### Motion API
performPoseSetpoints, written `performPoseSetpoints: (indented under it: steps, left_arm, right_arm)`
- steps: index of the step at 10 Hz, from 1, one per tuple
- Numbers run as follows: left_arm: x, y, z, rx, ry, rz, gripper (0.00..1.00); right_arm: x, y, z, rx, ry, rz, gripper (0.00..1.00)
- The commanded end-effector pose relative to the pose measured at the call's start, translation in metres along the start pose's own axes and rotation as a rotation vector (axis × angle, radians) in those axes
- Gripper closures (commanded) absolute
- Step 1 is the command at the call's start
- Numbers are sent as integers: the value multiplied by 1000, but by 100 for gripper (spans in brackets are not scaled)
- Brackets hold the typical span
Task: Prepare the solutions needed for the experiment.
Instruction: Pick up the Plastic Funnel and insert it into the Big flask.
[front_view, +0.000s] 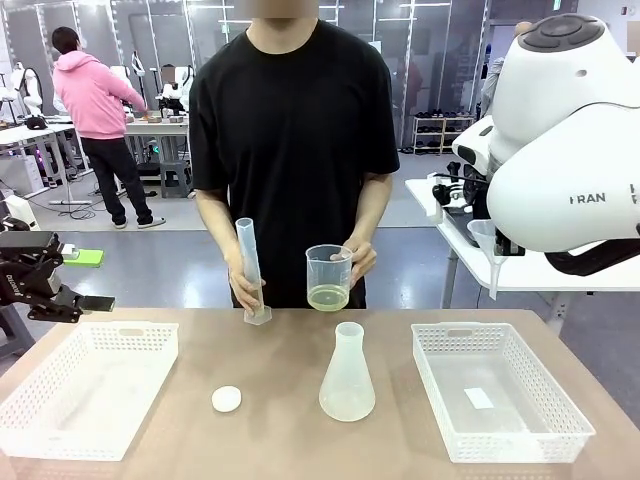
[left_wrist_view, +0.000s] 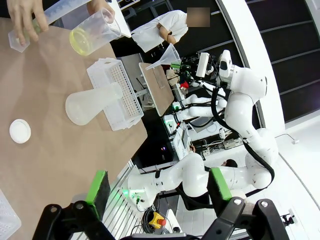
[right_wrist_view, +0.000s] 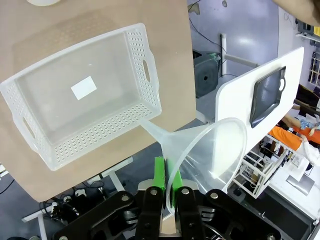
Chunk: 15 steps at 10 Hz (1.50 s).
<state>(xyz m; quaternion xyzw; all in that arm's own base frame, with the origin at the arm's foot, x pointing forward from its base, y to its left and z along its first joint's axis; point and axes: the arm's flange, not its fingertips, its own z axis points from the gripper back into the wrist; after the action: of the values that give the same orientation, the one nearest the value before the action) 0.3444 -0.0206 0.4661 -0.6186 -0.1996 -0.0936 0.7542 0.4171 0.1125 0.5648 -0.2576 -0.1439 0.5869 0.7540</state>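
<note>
The solutions are a shallow pale yellow-green layer in a clear beaker. The person holds that beaker in one hand above the table's far edge. Their other hand tilts a tall measuring cylinder whose base rests on the table. The left wrist view has the beaker and cylinder at top left. My left gripper is open and holds nothing; it hovers off the table's left side. My right gripper is shut on the rim of a clear funnel, held high at the right.
A conical flask stands mid-table with a small white cap to its left. White perforated baskets sit at the left and right; the right one holds only a white label. My right arm looms at upper right.
</note>
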Motion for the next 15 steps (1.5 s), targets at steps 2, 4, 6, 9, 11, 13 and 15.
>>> performPoseSetpoints:
  steps: [2,4,6,9,11,13,15]
  left_arm:
    - [3,-2,-1,-17,-3,-8,0]
    - [3,-2,-1,-17,-3,-8,0]
    - [3,-2,-1,-17,-3,-8,0]
    - [3,-2,-1,-17,-3,-8,0]
    - [3,-2,-1,-17,-3,-8,0]
    - [3,-2,-1,-17,-3,-8,0]
    - [3,-2,-1,-17,-3,-8,0]
  right_arm:
    - [0,-3,1,-3,9,6,97]
    - [16,10,7,-14,-42,88,95]
    - [46,34,25,-34,-162,219,95]
    - [74,65,46,-49,-267,375,95]
    - [89,81,56,-82,-341,478,95]
    - [103,93,61,-52,-402,548,95]
    - [112,99,65,-50,-453,574,95]
